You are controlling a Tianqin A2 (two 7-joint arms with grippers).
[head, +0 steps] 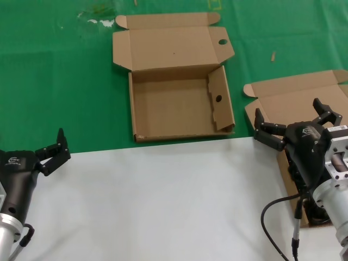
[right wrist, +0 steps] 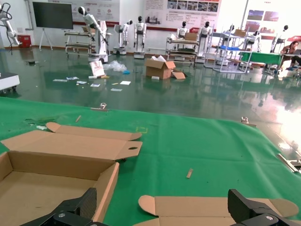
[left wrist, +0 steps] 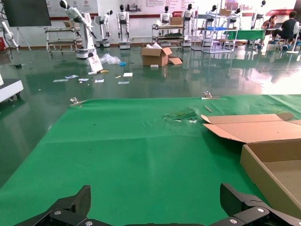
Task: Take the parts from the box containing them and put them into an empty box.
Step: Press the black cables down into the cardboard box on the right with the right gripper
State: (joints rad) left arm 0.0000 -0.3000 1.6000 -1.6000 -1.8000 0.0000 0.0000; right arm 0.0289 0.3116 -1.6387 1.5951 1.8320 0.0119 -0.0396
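We see the empty box (head: 182,111) lying open on the green cloth (head: 60,81) at about 12 o'clock from the robot. Its lid flap is folded back toward the far side, with a round hole near the lid's right corner and another hole in the right side flap. The tray's long axis runs left to right.

The second box (head: 296,100) sits at about 2 o'clock, well apart from the empty one, its plain lid tilted back and to the left. The right gripper (head: 293,122) hangs over this box with its fingers spread wide and nothing between them. It hides most of the box's inside, so we cannot tell how the power cords lie or which way they point.

The left gripper (head: 53,151) hovers at about 9 o'clock, at the edge of the white surface (head: 157,201), fingers wide apart and empty.
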